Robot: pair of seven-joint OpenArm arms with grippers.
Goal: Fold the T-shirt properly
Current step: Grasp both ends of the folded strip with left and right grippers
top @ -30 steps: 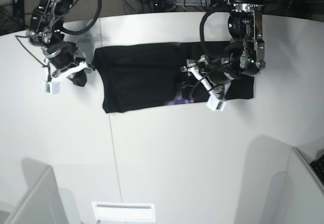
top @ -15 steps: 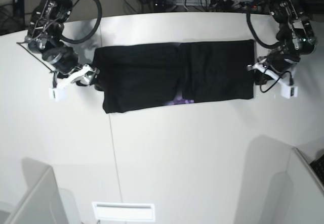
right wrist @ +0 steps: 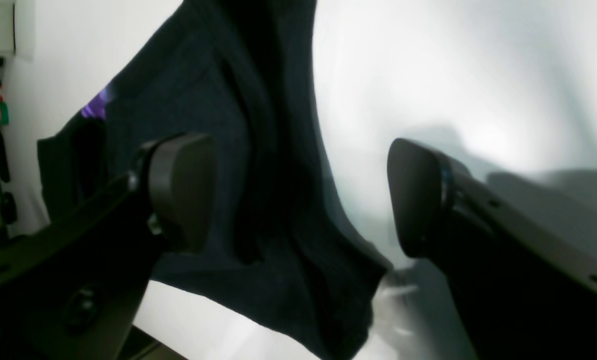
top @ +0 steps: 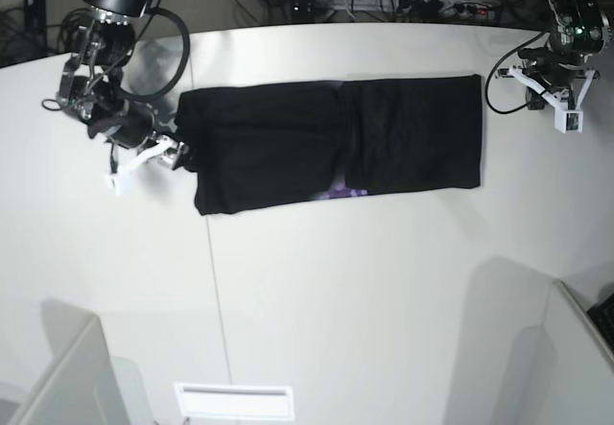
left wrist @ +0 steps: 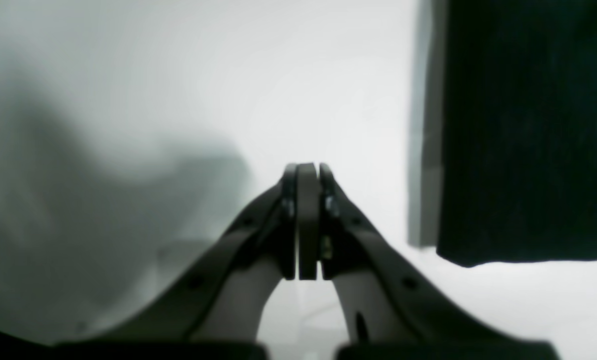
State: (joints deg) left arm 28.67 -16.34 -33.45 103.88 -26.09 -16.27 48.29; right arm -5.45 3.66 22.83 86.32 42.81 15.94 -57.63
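Closest to me the white table is bare, with a thin seam running down it. Further in lies the T-shirt, a long black band folded flat across the table, its plain side up; a small piece of purple print shows at the near edge, about the middle, where one layer overlaps the other. At one end of the shirt stands the right gripper, just at the short edge of the cloth. In its wrist view the right gripper has its two dark pads wide apart, and the black cloth lies under and between them, but nothing is pinched; whether a pad touches the cloth I cannot tell. The purple print shows also there, far along the shirt. At the other end, further back and well apart from the shirt, the left gripper hangs over the table top. In its wrist view the left gripper has its jaws pressed flat together and holds nothing; the corner of the T-shirt lies beside it on the white surface, not touching it.
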